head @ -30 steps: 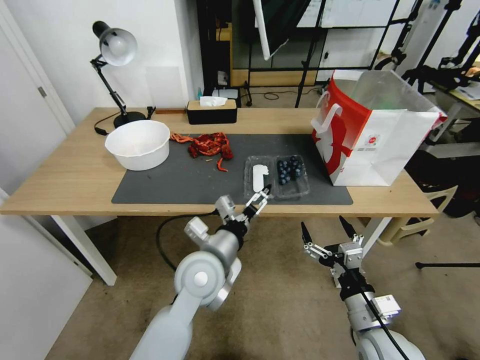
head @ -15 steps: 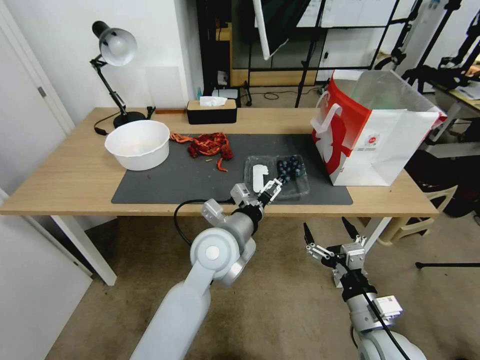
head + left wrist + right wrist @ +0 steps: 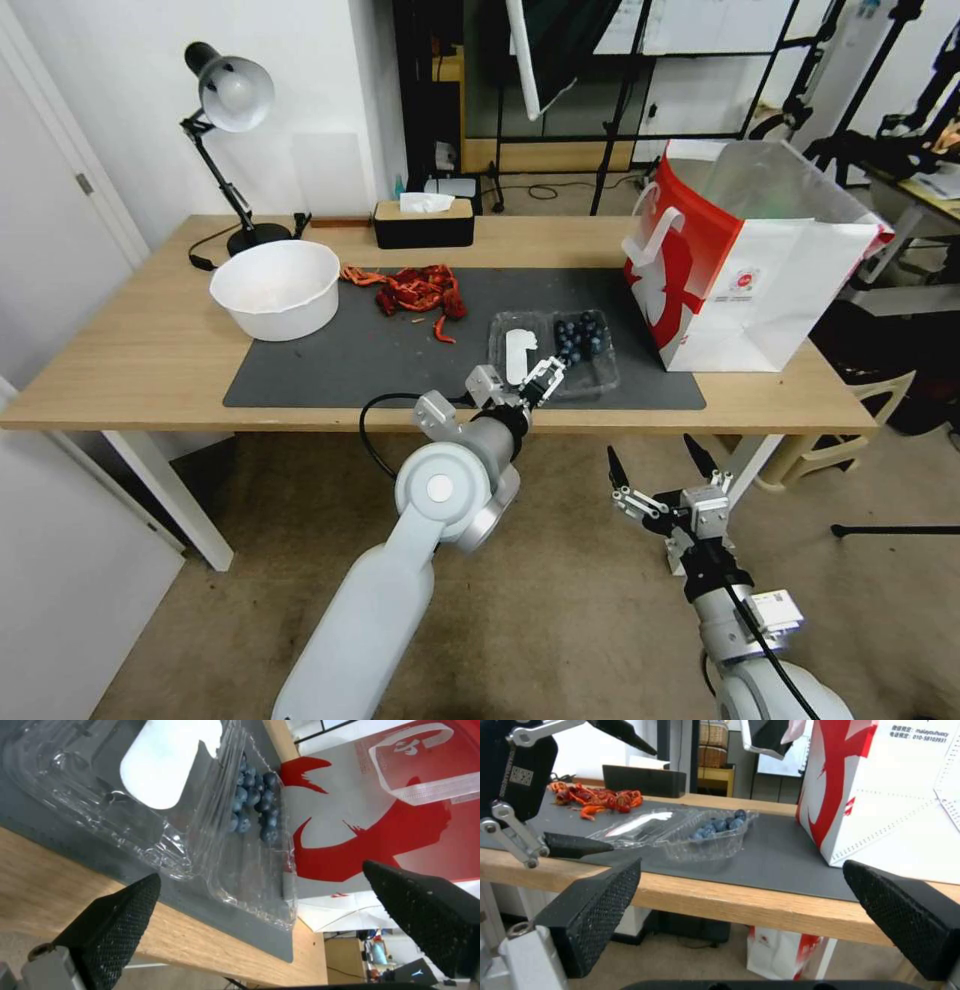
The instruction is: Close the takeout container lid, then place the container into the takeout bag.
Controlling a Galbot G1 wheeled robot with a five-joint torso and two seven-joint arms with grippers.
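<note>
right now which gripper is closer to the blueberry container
Left. The left gripper is open at the near edge of the open takeout container, by the seam with its lid. The right gripper is open too, just above table height and nearer the robot.

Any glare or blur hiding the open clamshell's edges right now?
Head view: the lid is nearly see-through against the mat; its white sticker marks it. Left wrist view: highlights streak the lid, the near fingers are soft. Right wrist view: the takeout container rim reads clearly.
</note>
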